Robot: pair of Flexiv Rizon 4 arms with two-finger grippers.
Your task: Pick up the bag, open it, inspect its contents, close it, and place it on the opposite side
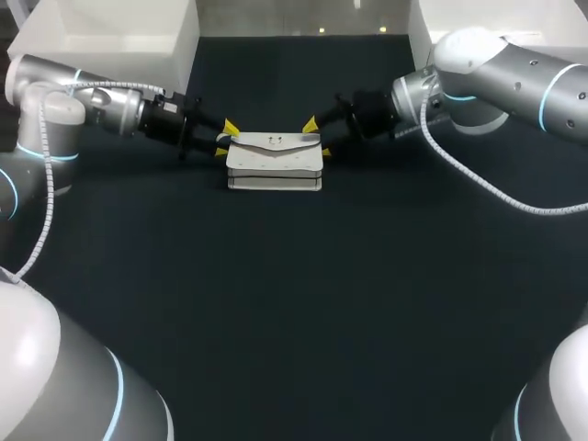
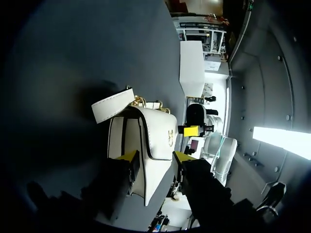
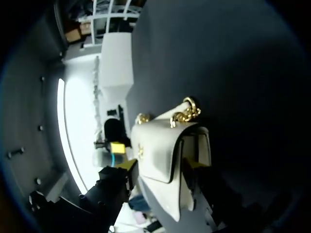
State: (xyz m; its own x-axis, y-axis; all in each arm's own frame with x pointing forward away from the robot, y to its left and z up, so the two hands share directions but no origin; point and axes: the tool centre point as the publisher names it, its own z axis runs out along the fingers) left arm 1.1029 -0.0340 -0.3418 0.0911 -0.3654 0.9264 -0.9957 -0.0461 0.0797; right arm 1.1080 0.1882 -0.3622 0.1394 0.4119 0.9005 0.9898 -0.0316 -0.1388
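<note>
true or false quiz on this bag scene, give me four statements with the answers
1. The bag is white with a gold chain. True.
2. Its flap is lifted open. False: the flap lies down over the bag's front.
3. The left gripper and the right gripper are at opposite ends of the bag. True.
4. The bag is at the table's near edge. False: it is toward the far side of the table, about midway between its sides.

we see a dark matte table, a left white bin and a right white bin at its far corners.
</note>
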